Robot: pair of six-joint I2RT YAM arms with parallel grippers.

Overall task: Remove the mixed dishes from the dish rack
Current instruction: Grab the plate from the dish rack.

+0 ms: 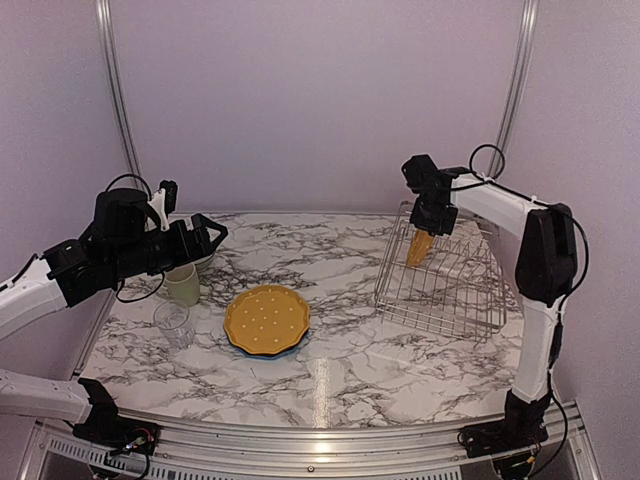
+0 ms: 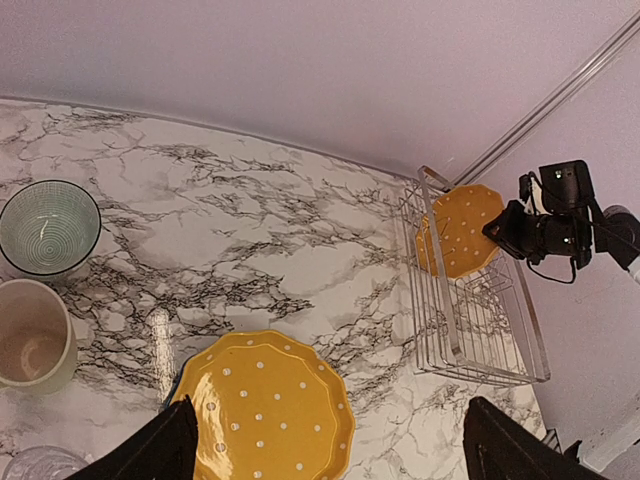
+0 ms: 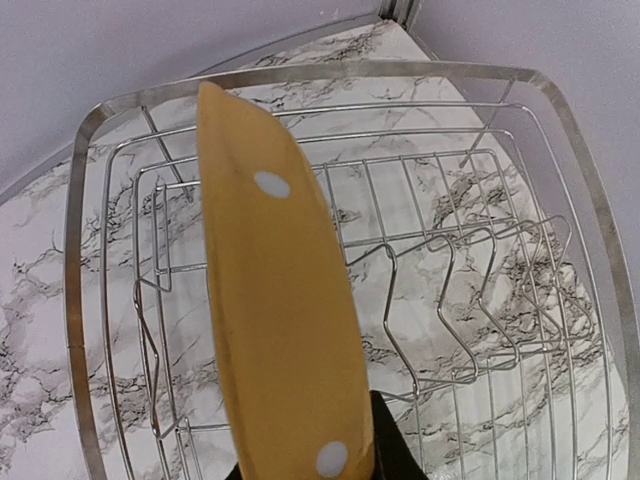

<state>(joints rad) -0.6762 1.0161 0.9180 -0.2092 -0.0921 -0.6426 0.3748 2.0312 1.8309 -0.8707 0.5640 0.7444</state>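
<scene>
My right gripper (image 1: 427, 230) is shut on a yellow-orange dotted plate (image 1: 420, 246) and holds it on edge in the back-left part of the silver wire dish rack (image 1: 445, 285). In the right wrist view the plate (image 3: 275, 300) stands edge-on inside the rack, with no other dish showing in the rack. A second yellow-orange plate (image 1: 266, 318) lies flat on the table on top of a blue plate (image 1: 296, 346). A pale green mug (image 1: 183, 285), a clear glass (image 1: 173, 323) and a small pale bowl (image 2: 48, 226) stand at the left. My left gripper (image 1: 208, 238) is open and empty above the mug.
The marble table (image 1: 340, 380) is walled by pale panels at the back and both sides. The rack (image 2: 470, 300) sits at the far right, close to the right wall. The mug (image 2: 35, 335) and bowl stand close together near the left edge.
</scene>
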